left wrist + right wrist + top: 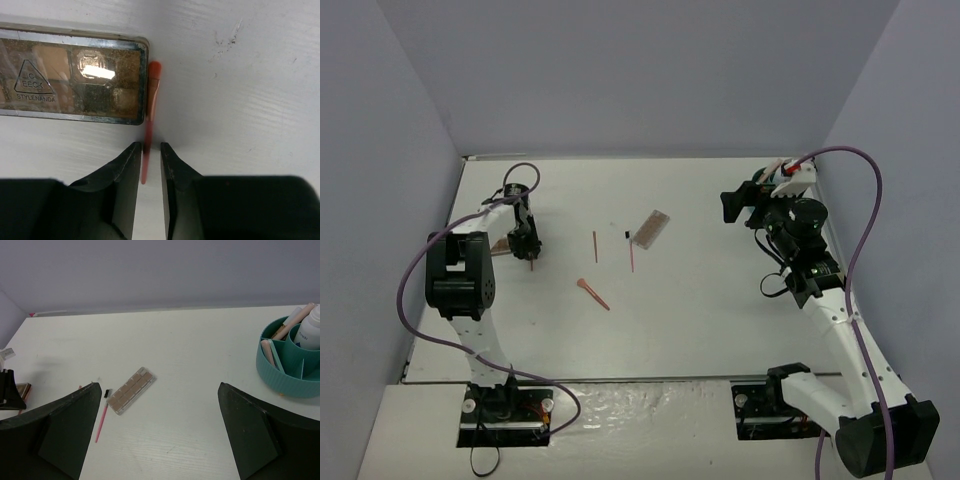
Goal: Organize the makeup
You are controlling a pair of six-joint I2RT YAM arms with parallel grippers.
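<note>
In the left wrist view a thin red stick [151, 95] lies on the table against the end of a brown palette [70, 80]. My left gripper [150, 146] straddles the stick's near end. Its jaws stand a narrow gap apart, wider than the stick, which lies nearer the left finger. From above, the left gripper [528, 248] is beside that palette [500, 245]. A second palette [651, 228], a pink brush [631, 253], a red stick [595, 246] and an orange applicator [592, 293] lie mid-table. My right gripper [158, 386] is wide open and empty, raised over the table.
A teal compartmented tub [287, 370] stands at the far right, holding a white bottle [312, 330] and sticks. The right wrist view also shows the second palette [131, 390] and pink brush [101, 420]. Grey walls enclose the table on three sides.
</note>
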